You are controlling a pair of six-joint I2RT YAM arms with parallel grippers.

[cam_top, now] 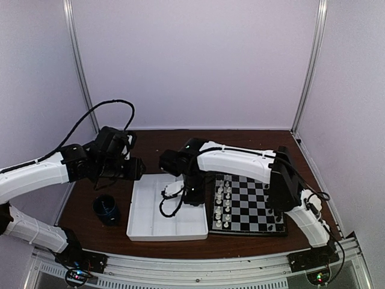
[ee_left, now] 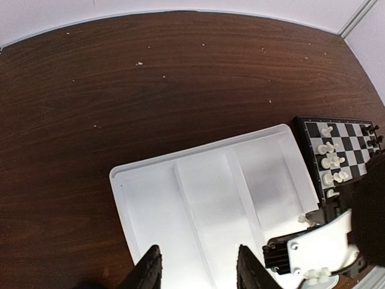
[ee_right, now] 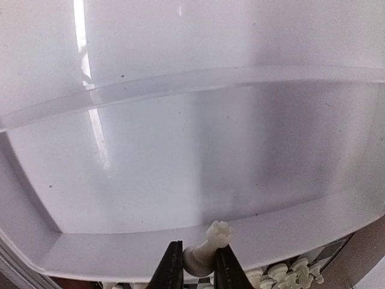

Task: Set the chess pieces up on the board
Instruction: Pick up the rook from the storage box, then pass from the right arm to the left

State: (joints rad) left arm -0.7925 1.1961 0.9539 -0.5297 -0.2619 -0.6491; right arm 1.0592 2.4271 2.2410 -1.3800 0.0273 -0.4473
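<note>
Chess piece (ee_right: 207,245) pinched between right fingers (ee_right: 172,269).

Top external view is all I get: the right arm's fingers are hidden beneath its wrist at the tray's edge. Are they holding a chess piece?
Observer: Yes, the right wrist view shows the right fingers pinching a tilted white piece by its base.
Operator: Over the tray or the board?
Observer: At the tray rim, with the board's white pieces just beyond it.
Operator: And the left fingers?
Observer: Left wrist view: the left fingers stand apart above the tray, nothing between them.
</note>
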